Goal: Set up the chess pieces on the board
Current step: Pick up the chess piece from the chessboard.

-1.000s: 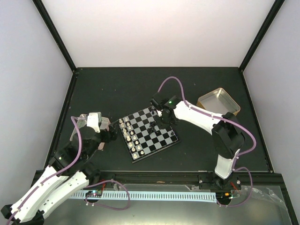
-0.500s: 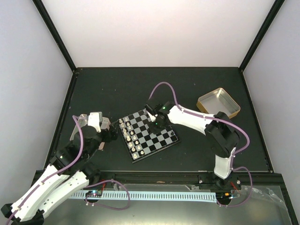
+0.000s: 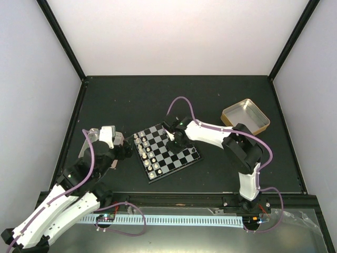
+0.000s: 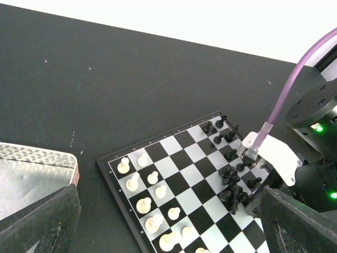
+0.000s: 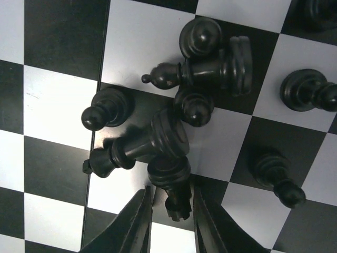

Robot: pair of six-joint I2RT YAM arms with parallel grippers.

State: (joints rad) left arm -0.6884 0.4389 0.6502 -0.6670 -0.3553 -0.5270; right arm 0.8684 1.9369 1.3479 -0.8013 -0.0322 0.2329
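The board (image 3: 176, 158) lies tilted at the table's middle. Cream-white chess pieces (image 3: 145, 153) stand in two rows along its left side (image 4: 147, 195). Black pieces lie in a heap (image 4: 231, 184) near its right side, some toppled, others standing around them. My right gripper (image 3: 172, 138) is low over that heap. In the right wrist view its jaws (image 5: 171, 191) are narrowed on either side of one toppled black piece (image 5: 171, 176), with a thin gap still showing on the left side. The piece rests on the board. My left gripper (image 3: 124, 143) hangs wide open and empty left of the board (image 4: 168, 232).
A gold tin (image 3: 245, 116) sits at the right rear of the table. A silver tray (image 4: 26, 174) lies under my left arm, just left of the board. The black table is walled by white panels on three sides.
My right arm has shifted slightly left over the black heap, and its jaws have narrowed. My left arm has not moved.
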